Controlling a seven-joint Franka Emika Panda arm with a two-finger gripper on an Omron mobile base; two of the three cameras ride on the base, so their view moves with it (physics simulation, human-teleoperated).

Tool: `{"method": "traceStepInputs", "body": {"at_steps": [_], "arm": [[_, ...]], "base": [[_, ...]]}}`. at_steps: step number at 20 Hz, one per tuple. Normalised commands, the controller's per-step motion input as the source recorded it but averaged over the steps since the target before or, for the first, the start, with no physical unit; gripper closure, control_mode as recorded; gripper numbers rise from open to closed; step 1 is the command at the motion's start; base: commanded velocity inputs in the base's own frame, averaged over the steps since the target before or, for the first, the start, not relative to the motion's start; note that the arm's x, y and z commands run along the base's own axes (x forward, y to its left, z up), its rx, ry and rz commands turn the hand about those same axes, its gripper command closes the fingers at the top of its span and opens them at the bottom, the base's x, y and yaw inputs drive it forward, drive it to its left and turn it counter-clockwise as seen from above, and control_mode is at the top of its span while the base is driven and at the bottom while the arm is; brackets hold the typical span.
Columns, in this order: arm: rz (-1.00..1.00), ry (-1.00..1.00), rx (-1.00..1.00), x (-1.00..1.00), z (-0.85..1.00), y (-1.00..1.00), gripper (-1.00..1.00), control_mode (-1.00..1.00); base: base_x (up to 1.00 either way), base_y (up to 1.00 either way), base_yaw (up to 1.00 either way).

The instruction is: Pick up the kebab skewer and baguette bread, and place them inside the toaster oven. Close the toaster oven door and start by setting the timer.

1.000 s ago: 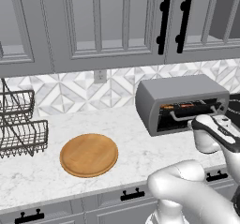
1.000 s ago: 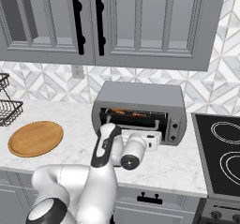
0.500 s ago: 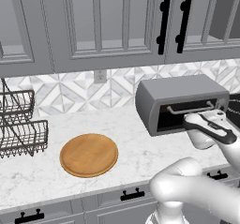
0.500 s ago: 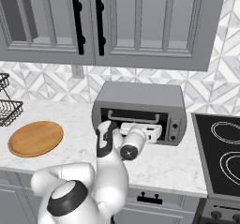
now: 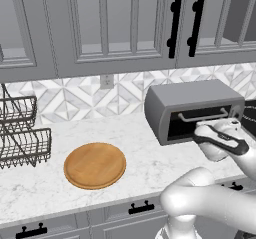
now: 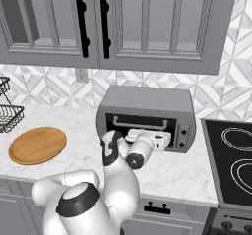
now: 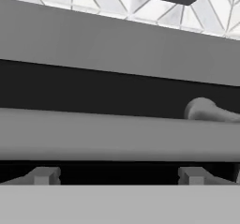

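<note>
End effector (image 6: 165,139) sits right in front of the toaster oven (image 6: 147,101), with my arm reaching in from below. From where I'm watching, its jaws stand wide apart and I see nothing gripped between them. In the hand view the two light grey fingertips (image 7: 44,175) poke up at the bottom, spread far from each other, just under the grey bar handle (image 7: 117,136) that runs across the whole frame.

In both base views the toaster oven door (image 5: 205,120) looks shut, its dark glass upright and the handle running horizontally across its upper part. I cannot see through the glass well enough to make out what lies inside, so I cannot tell where the skewer or the bread is.

On the right base view I see the knob panel (image 6: 182,135) at the oven's right end, just beside my hand. The oven stands on the marble bench (image 5: 45,193) against the patterned tile wall. Well to its left lies a round wooden board (image 5: 95,165), and further left a wire rack (image 5: 22,133). A black cooktop (image 6: 231,160) sits right of the oven.
</note>
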Motion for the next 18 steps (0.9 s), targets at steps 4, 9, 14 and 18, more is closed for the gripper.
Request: {"method": "traceStepInputs", "body": {"at_steps": [4,9,14,18], "arm": [[0.0,0.0,0.0,-0.3,-0.16,-0.94,-1.0,-1.0],[0.02,0.0,0.05,-0.11,-0.28,-1.0,-1.0,-1.0],[0.07,0.01,0.02,0.0,-0.27,-0.93,-1.0,-1.0],[0.04,0.01,0.0,0.0,-0.22,-0.39,-1.0,-1.0]], "base": [[0.0,0.0,0.0],[0.0,0.0,0.0],[0.0,0.0,0.0],[0.0,0.0,0.0]]}}
